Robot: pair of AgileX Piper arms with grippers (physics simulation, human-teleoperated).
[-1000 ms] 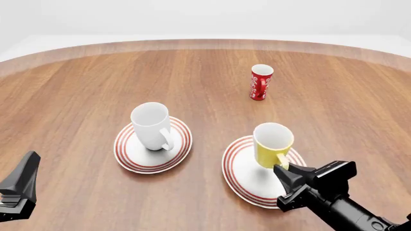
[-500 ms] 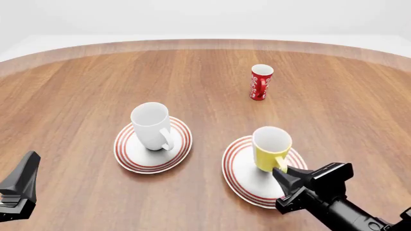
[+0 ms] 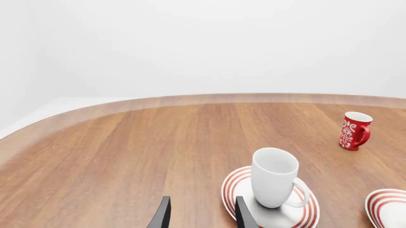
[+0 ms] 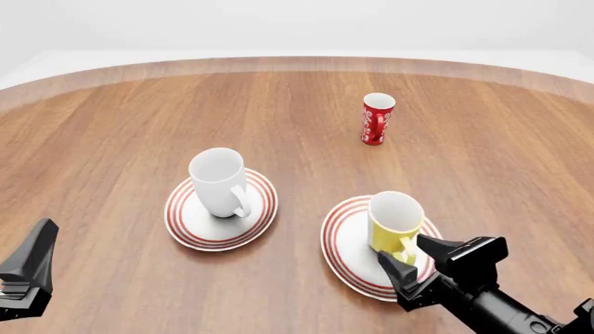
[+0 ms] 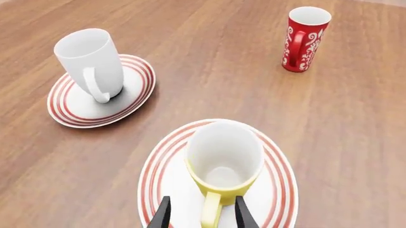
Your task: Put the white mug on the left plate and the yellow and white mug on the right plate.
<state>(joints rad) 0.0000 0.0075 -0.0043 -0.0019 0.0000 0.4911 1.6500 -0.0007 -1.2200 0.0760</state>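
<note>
- Nearest the camera on the right, the right gripper (image 4: 415, 261) hangs just over the near rim of the right plate (image 4: 346, 255), its two fingers spread apart on either side of the yellow handle without pressing it.
- At the near left edge, the left gripper (image 4: 28, 275) sits low over bare wood, well apart from both plates; its wrist view shows two finger tips with a gap between them and nothing held.
- On the right plate stands the yellow and white mug (image 4: 394, 222), upright, handle turned toward the gripper, its white inside showing.
- To the left and slightly farther, the white mug (image 4: 221, 183) stands upright on the left plate (image 4: 189, 227), handle toward the near right.
- Farther back, a slim red cup (image 4: 376, 119) with white swirls stands alone on the table (image 4: 111, 132), well apart from both plates and clear of both arms.
- Compared with a second ago, the yellow and white mug has come down from a raised, tilted pose to rest on the plate, the right fingers have parted from its handle, and the left gripper, white mug and red cup have not moved.
</note>
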